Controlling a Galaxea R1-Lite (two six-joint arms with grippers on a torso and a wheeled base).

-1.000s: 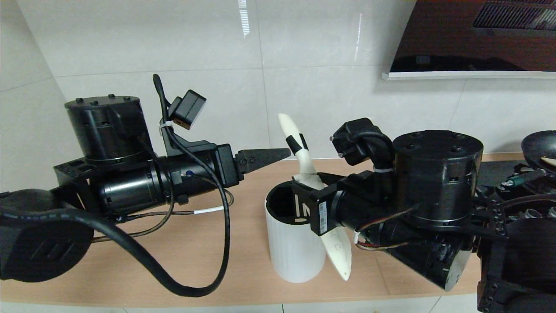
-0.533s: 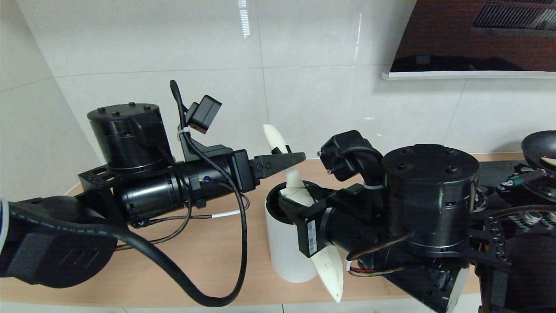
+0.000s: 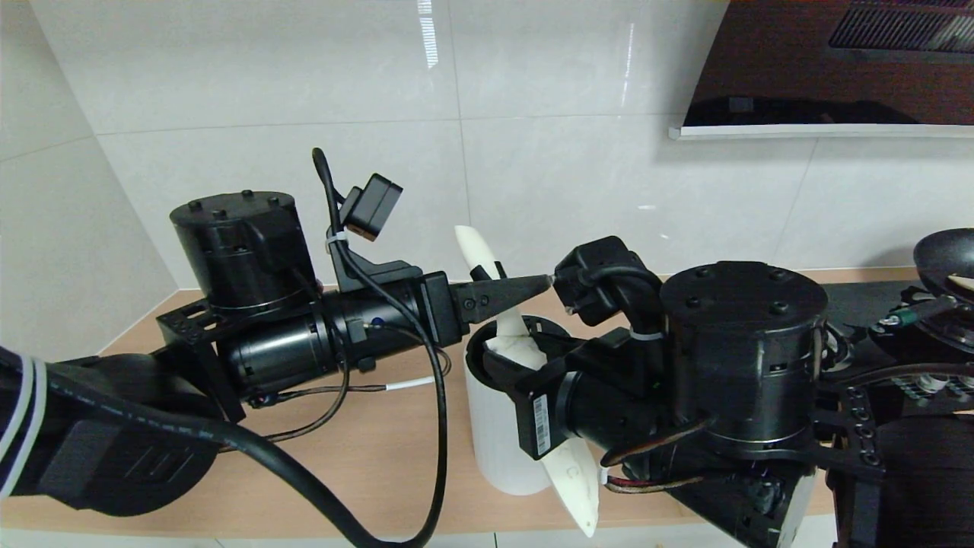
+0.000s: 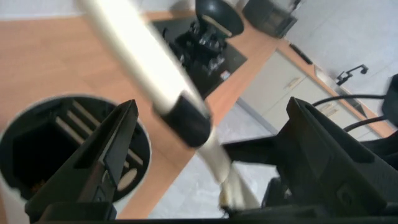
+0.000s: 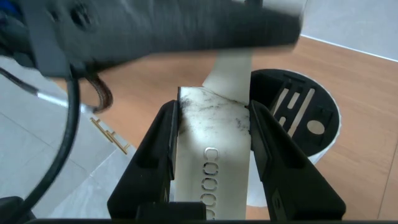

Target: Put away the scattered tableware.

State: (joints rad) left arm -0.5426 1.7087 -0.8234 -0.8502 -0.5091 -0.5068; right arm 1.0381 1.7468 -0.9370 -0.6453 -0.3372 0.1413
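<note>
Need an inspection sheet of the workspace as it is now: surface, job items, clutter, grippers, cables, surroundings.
Surface: wooden countertop.
Job's things: white utensil holder upright on the countertop; white spatula held tilted by its mouth.
Clutter: nothing seen.
Grippers: right gripper shut on the spatula's blade; left gripper open, fingers either side of the handle.
Cables: black cable loops off the left arm over the countertop.
Surroundings: tiled wall, range hood, black pan at right.

1 spatula (image 3: 475, 246), 1 utensil hldr (image 3: 494, 438)
</note>
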